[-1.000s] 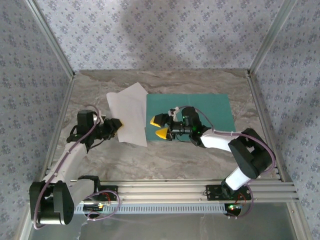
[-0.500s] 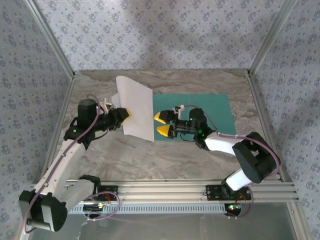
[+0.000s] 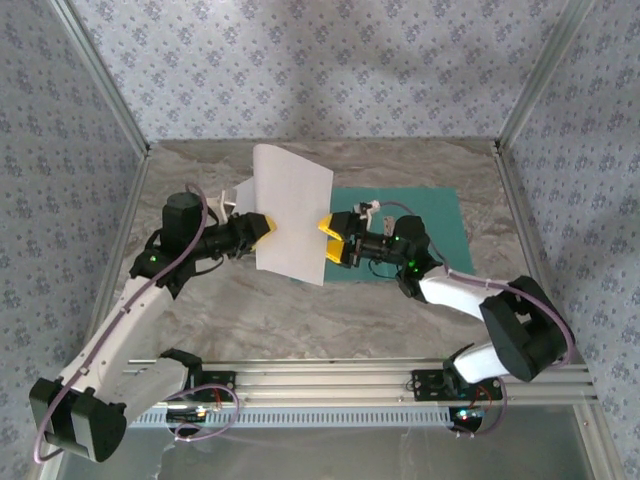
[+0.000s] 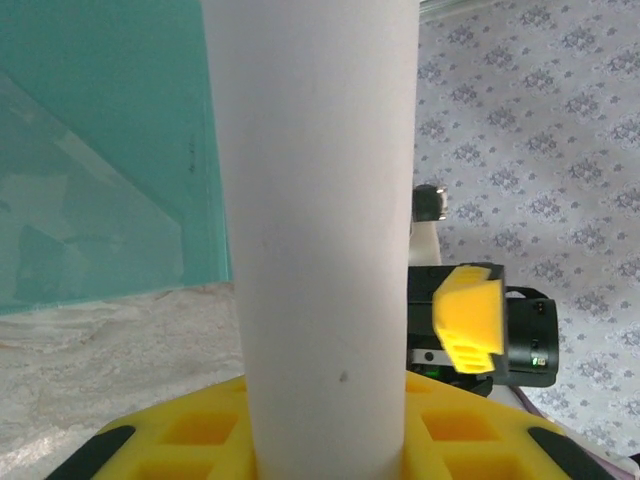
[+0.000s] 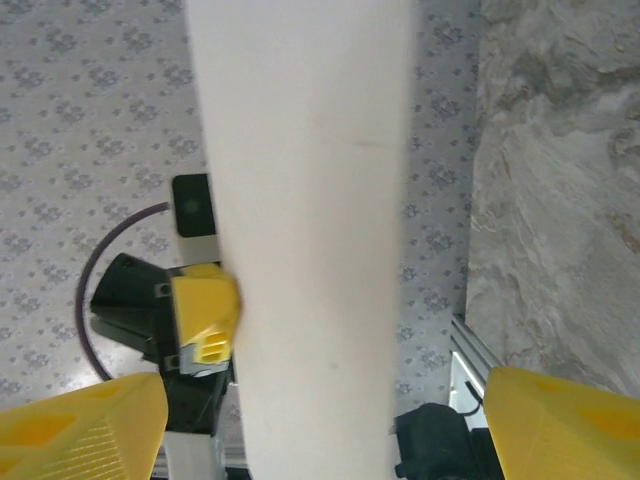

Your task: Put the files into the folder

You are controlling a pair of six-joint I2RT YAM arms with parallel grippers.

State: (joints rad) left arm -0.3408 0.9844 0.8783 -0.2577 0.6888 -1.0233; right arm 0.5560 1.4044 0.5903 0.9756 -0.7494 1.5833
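Files [image 3: 290,212]: white sheets held upright off the counter [image 3: 250,310], between the two arms, lower edge at the folder's left end; probably held this way for carrying across onto the folder
Folder [image 3: 430,215]: teal, flat on the counter at centre right, left part hidden behind the sheets and right arm
Left hand [image 3: 262,228]: pinching the sheets from their left side, paper rising from between the yellow fingers in the left wrist view
Right hand [image 3: 330,237]: spread wide, high over the folder, facing the sheets' other side, just beside them, contact unclear; seemingly placed to steady or receive the paper
Risk: thin paper likely to bend or slip from a one-sided pinch
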